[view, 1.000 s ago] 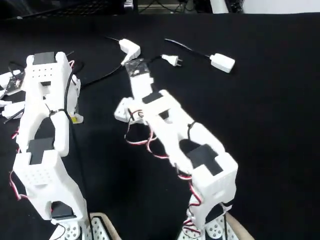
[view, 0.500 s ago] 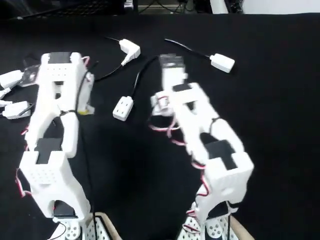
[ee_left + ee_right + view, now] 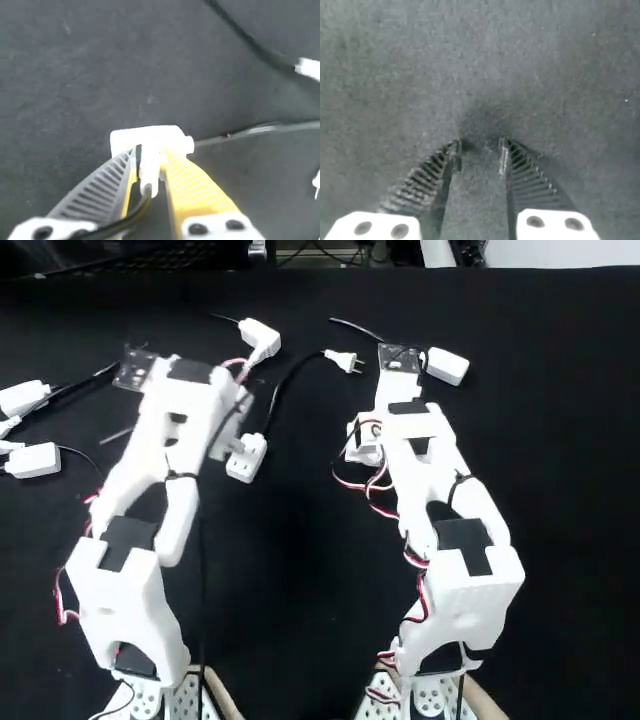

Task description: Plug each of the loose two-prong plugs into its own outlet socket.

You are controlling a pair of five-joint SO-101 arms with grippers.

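From above, the left arm had swung in the last second from the table's left edge toward the middle. That brought the left gripper over the outlet socket. The right arm had swept rightward, and its tip stood at the far side between a loose two-prong plug and a white block. Another white cord end lay at the far left. Black cloth covered the table, with dim clutter beyond its far edge.

In the left wrist view, the jaws were clamped on a small white plug over the socket. Whether the prongs had gone in at all, and how deep, could not be told.

In the right wrist view, the right gripper stood partly open and empty, its tips at bare cloth. It was probably placed to go for the next plug.
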